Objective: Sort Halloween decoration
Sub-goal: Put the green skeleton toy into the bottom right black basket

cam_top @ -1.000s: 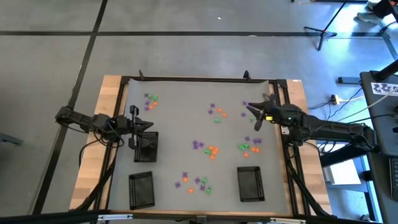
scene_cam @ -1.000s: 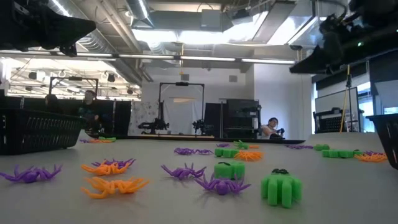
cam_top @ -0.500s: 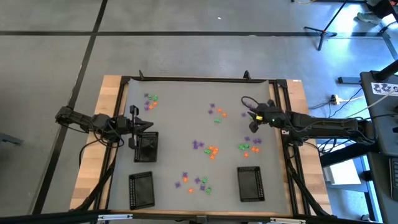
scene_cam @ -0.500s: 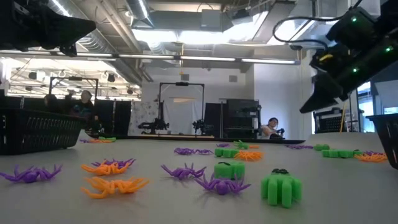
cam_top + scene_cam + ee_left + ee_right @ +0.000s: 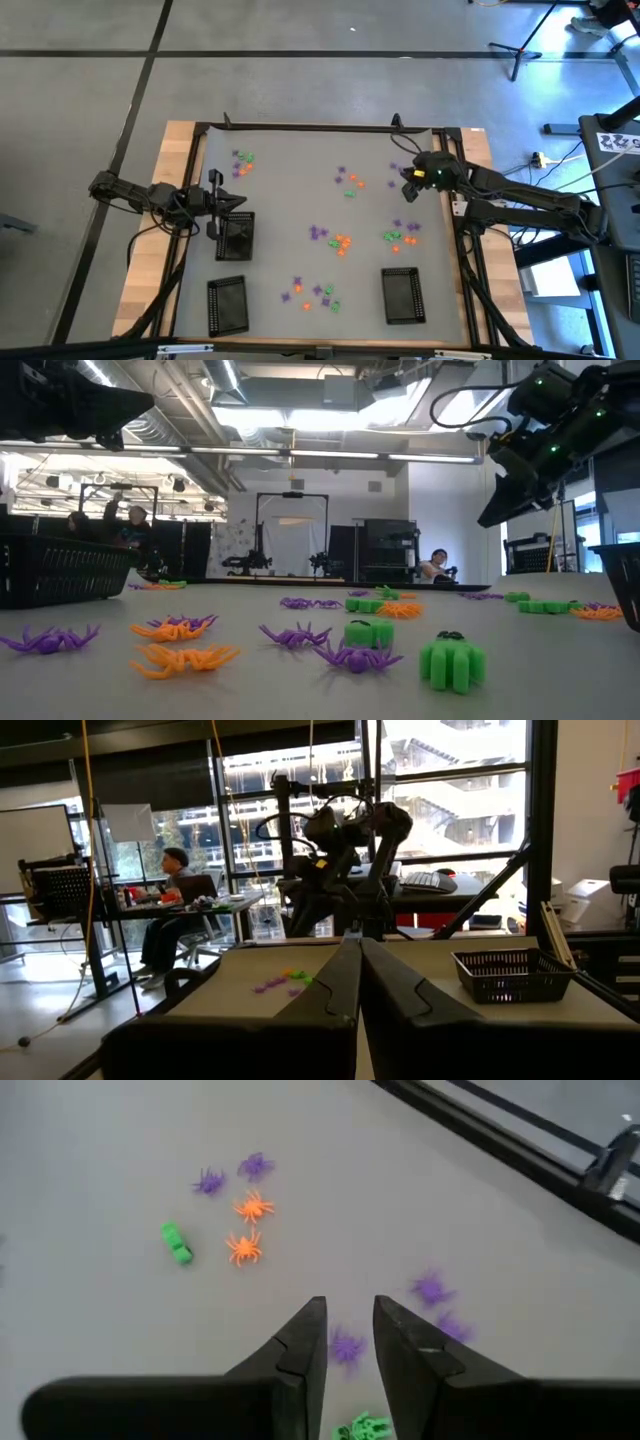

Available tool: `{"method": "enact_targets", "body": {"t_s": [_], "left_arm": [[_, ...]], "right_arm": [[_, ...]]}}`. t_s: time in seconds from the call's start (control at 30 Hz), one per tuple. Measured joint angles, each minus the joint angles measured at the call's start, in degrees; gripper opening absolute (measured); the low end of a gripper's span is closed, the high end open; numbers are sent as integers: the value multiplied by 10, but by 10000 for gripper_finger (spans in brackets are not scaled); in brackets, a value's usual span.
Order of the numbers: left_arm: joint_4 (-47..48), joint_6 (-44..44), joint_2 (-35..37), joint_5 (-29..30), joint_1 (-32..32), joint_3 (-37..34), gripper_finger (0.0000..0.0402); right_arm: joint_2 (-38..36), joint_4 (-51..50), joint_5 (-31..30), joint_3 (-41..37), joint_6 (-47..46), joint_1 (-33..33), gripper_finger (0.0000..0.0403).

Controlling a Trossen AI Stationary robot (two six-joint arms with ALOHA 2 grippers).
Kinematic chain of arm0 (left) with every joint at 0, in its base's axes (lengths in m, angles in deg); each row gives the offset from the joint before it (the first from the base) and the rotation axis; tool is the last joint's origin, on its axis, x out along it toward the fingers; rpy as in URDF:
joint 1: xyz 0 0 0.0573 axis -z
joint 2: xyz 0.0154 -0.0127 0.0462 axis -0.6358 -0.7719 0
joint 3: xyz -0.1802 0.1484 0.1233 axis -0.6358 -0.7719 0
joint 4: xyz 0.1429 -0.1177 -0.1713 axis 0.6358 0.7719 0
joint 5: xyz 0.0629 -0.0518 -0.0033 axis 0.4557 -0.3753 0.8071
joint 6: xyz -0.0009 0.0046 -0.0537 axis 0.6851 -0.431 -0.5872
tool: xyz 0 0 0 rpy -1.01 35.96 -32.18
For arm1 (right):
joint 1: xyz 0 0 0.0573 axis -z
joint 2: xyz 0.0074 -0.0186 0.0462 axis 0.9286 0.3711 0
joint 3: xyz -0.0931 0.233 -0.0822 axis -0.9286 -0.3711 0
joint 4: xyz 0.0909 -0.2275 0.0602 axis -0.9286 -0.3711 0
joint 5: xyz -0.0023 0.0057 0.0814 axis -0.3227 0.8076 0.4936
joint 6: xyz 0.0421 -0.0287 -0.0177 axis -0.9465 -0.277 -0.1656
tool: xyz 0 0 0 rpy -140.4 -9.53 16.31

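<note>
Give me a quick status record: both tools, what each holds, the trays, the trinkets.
left tool: shut, empty, parked at the table's left side by a tray
right tool: slightly open, empty, above the purple spiders near the far right corner
trays: three, black mesh, two near left, one near right; contents cannot be told
trinkets: orange, purple and green, in scattered clusters on the grey table

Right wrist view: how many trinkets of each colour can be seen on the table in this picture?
Purple spiders: 5
Orange spiders: 2
Green trinkets: 2
Total: 9
</note>
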Motion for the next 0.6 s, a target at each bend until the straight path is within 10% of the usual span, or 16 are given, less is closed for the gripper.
{"method": "enact_targets", "body": {"t_s": [0.6], "left_arm": [[0,0,0,0,0,0,0]], "right_arm": [[213,-30,-28,-3,-163,0,83]]}}
